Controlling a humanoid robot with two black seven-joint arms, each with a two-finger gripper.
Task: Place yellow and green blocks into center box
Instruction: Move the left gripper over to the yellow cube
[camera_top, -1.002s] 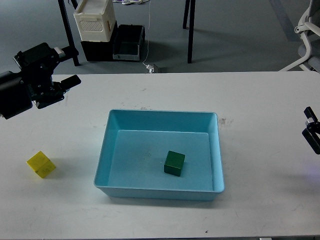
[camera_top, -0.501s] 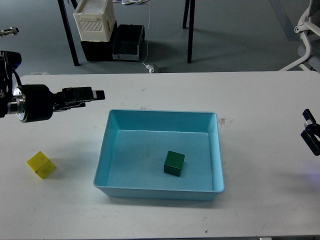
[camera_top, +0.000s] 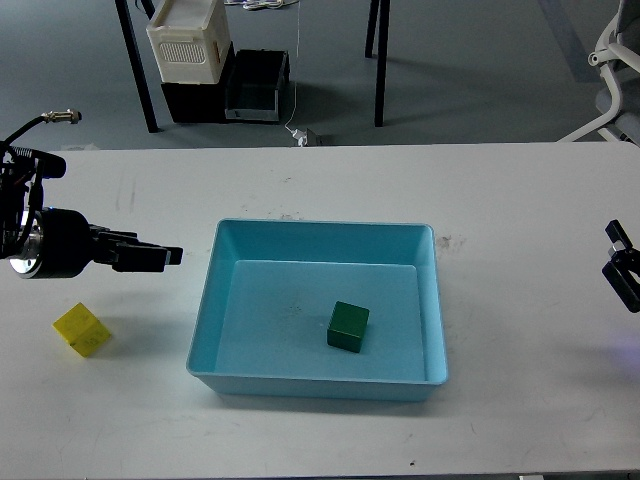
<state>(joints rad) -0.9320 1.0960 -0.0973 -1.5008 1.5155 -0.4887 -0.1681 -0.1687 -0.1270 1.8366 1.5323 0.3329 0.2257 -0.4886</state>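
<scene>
The yellow block (camera_top: 82, 329) lies on the white table (camera_top: 520, 200) at the left, outside the box. The green block (camera_top: 348, 326) sits on the floor of the light blue box (camera_top: 210, 330) in the middle of the table. My left gripper (camera_top: 160, 257) hovers above and to the right of the yellow block, pointing right toward the box's left wall. It holds nothing, and its fingers overlap side-on. My right gripper (camera_top: 622, 265) shows only partly at the right edge, far from both blocks.
Beyond the table's far edge stand a white crate (camera_top: 188, 40) on black bins (camera_top: 228, 88), table legs, and a white office chair (camera_top: 615, 70) at the upper right. A cable (camera_top: 40, 125) loops off my left arm.
My left arm has swung from the far left edge out to the right, then lowered toward the yellow block. The blocks, the box and the right arm stay put.
</scene>
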